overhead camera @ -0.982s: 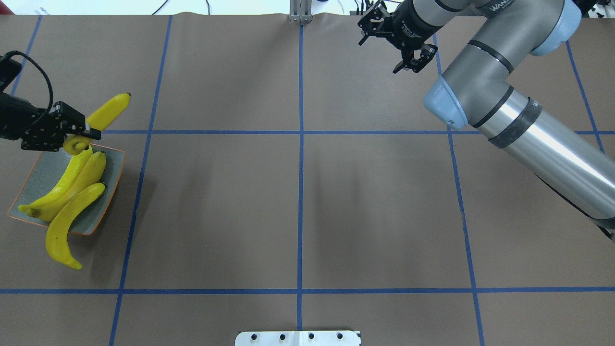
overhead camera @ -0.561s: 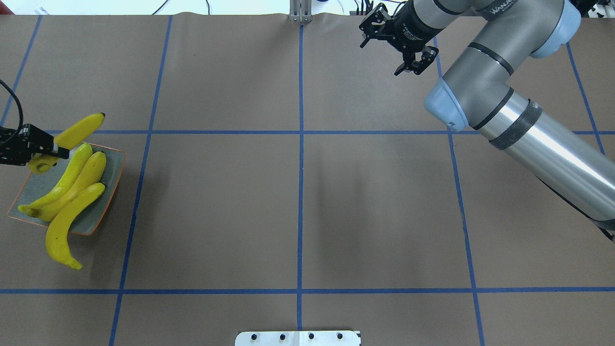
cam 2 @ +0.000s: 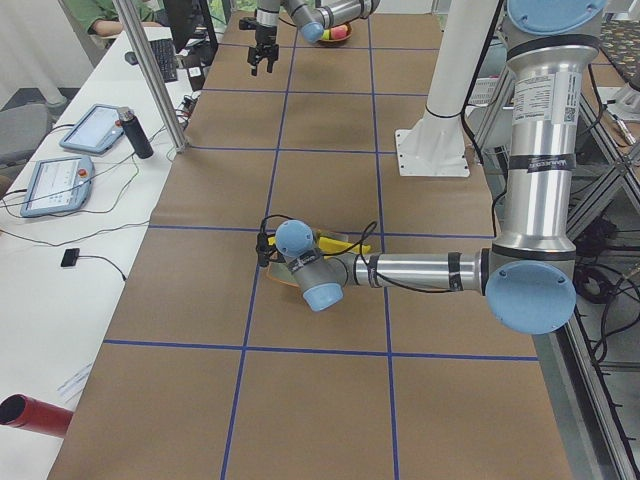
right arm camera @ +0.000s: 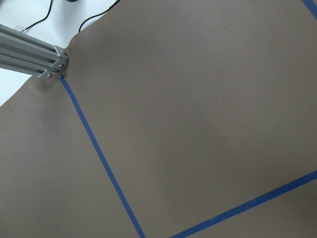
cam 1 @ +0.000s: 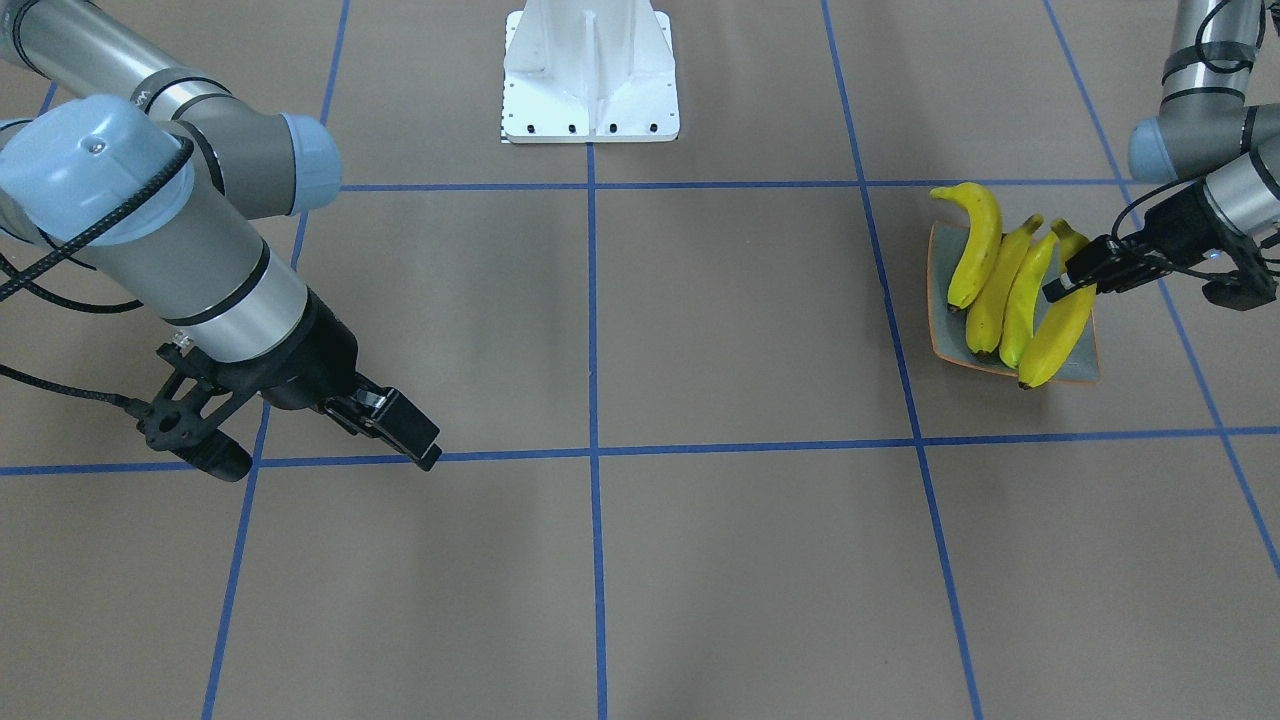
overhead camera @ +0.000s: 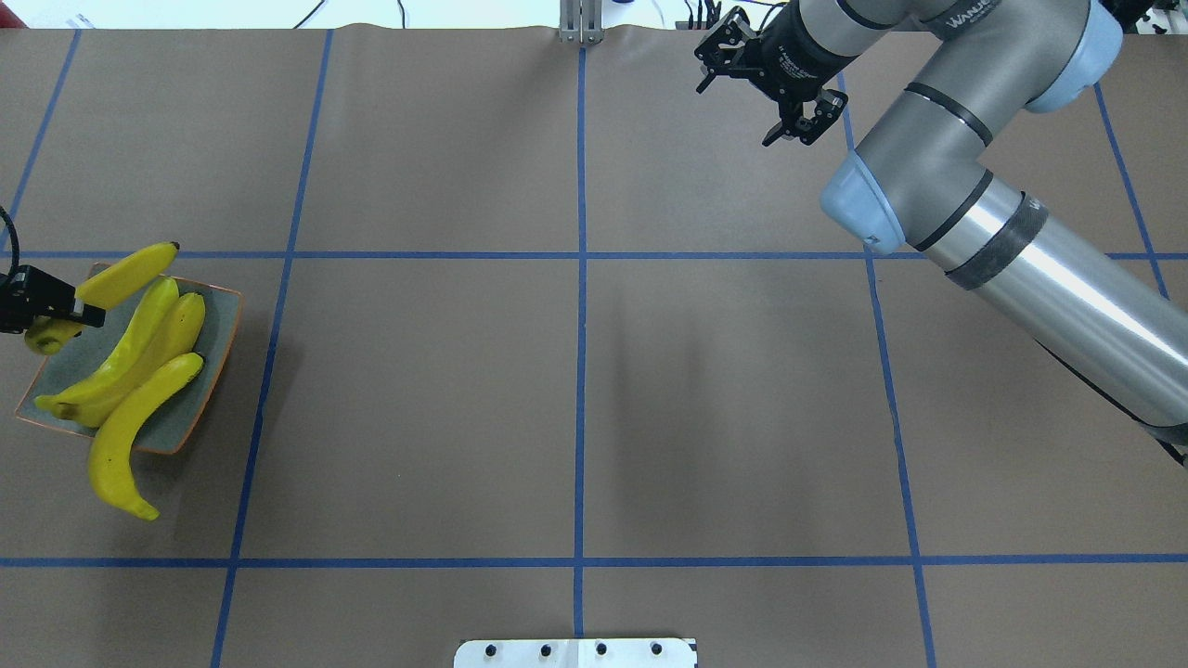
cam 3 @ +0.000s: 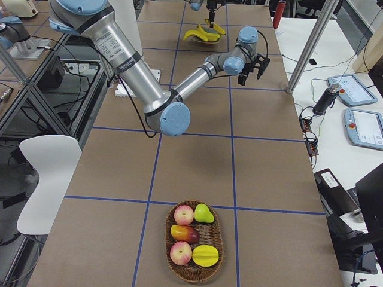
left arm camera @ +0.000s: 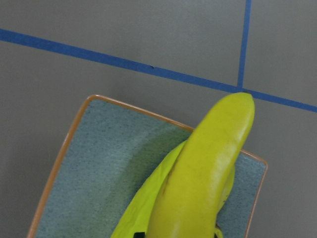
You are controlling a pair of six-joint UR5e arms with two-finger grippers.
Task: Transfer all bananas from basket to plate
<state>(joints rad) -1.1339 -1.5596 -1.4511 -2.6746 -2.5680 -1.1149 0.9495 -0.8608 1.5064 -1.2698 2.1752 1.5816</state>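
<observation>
At the table's left edge my left gripper (overhead camera: 58, 314) is shut on a yellow banana (overhead camera: 125, 276) near its stem end, holding it tilted over the back of the plate (overhead camera: 221, 345). Three other bananas (overhead camera: 139, 348) lie on that square grey-blue, orange-rimmed plate, and the curved one (overhead camera: 116, 445) overhangs its front edge. From the front, the left gripper (cam 1: 1078, 275) holds the banana (cam 1: 1060, 325) over the plate (cam 1: 940, 335). The left wrist view shows the held banana (left arm camera: 208, 168) above the plate (left arm camera: 89, 173). My right gripper (overhead camera: 770, 88) hangs open and empty at the far right. The basket (cam 3: 194, 239) holds other fruit, no bananas.
The white robot base (cam 1: 590, 75) stands at the middle of the near edge. Blue tape lines grid the brown table cover. Two tablets (cam 3: 362, 125) and a metal post (cam 3: 311, 45) stand on the side bench beyond the table's far edge.
My left gripper has carried the banana left and toward me, from beyond the plate's back edge to over the plate. The right gripper has barely moved.
</observation>
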